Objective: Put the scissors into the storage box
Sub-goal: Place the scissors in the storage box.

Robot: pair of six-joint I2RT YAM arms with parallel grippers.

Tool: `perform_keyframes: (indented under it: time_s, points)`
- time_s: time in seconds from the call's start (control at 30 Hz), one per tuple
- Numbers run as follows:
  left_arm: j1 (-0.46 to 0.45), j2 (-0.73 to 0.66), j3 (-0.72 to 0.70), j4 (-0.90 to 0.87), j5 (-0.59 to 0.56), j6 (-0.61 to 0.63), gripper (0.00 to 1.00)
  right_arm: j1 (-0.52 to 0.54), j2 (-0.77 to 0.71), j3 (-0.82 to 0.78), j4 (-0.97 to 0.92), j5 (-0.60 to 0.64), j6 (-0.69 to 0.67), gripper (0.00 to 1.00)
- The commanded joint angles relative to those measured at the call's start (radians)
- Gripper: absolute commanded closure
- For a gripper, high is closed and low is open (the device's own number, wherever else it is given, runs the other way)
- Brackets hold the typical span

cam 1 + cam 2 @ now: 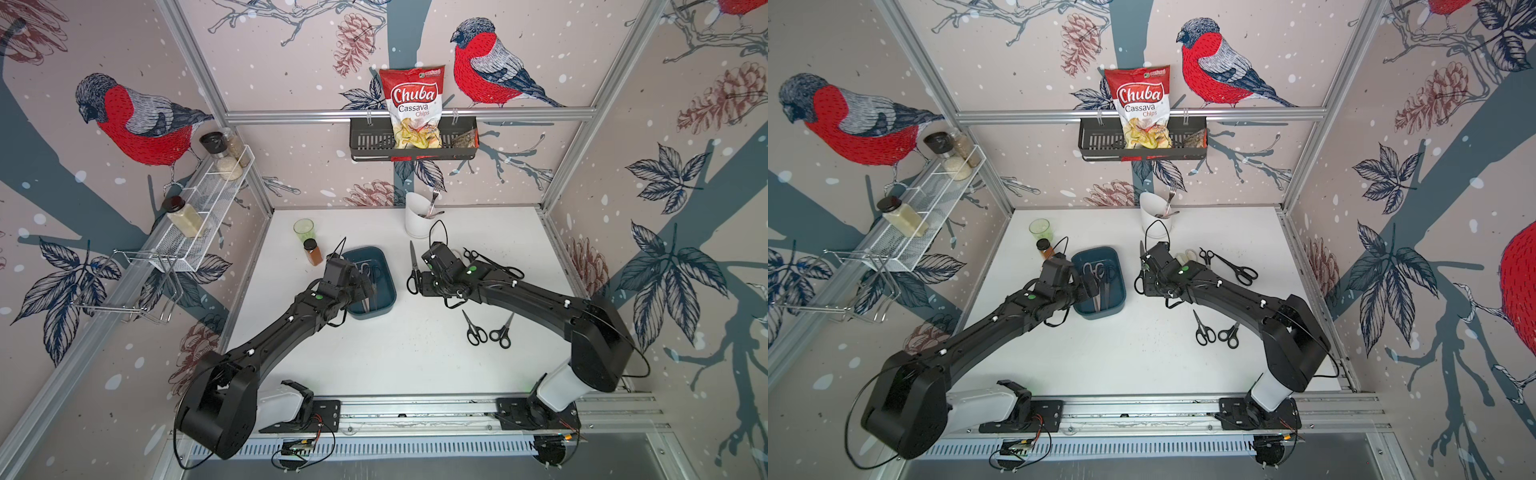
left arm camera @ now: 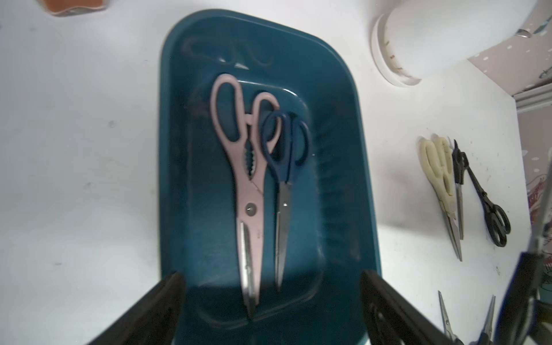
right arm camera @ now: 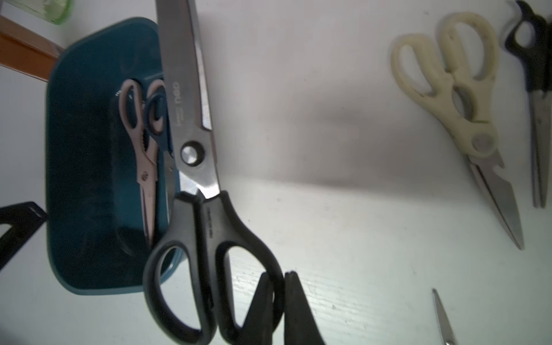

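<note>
Two scissors, a pink pair (image 2: 239, 167) and a dark pair (image 2: 283, 179), are seen lying side by side in the box (image 2: 352, 167). Their blades are pointed towards the left tool (image 2: 271, 280), whose jaws are held wide apart over the box. A big black pair (image 3: 194, 155) is clamped by one handle loop in the right tool (image 3: 277, 276), just beside the box. A cream pair (image 3: 448, 89), two black pairs (image 2: 481, 193), a small pair (image 1: 476, 330) and a second small pair (image 1: 500, 332) are spread over the worktop (image 1: 395, 365).

The left arm (image 1: 270, 336) hides part of the storage box (image 1: 390, 282) and of the pink scissors (image 1: 1089, 270) inside. Right of the box, the right arm (image 1: 1233, 293) covers most of the cream scissors (image 1: 1185, 255). The tip of the big black scissors (image 3: 194, 155) is cut off.
</note>
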Motion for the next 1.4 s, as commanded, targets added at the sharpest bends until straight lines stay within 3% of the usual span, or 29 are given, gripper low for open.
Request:
perform_keyframes:
  time_s: [0.0,0.37,0.57,1.13,1.37]
  points:
    - [0.053,-0.058,-0.050,0.035,-0.011,-0.040,0.05,0.017,0.058,0.084,0.025,0.015,-0.044,1.00]
    - [0.217,-0.243,-0.222,0.041,-0.010,-0.112,0.05,0.114,0.287,0.286,0.031,-0.064,-0.051,1.00]
    - [0.235,-0.261,-0.232,0.029,-0.012,-0.106,0.05,0.149,0.412,0.389,0.017,-0.102,-0.046,1.00]
    - [0.246,-0.281,-0.237,0.020,-0.008,-0.087,0.05,0.147,0.603,0.523,-0.066,-0.047,-0.033,1.00]
    - [0.247,-0.288,-0.237,0.017,-0.006,-0.088,0.05,0.149,0.600,0.529,-0.065,-0.038,-0.038,0.91]
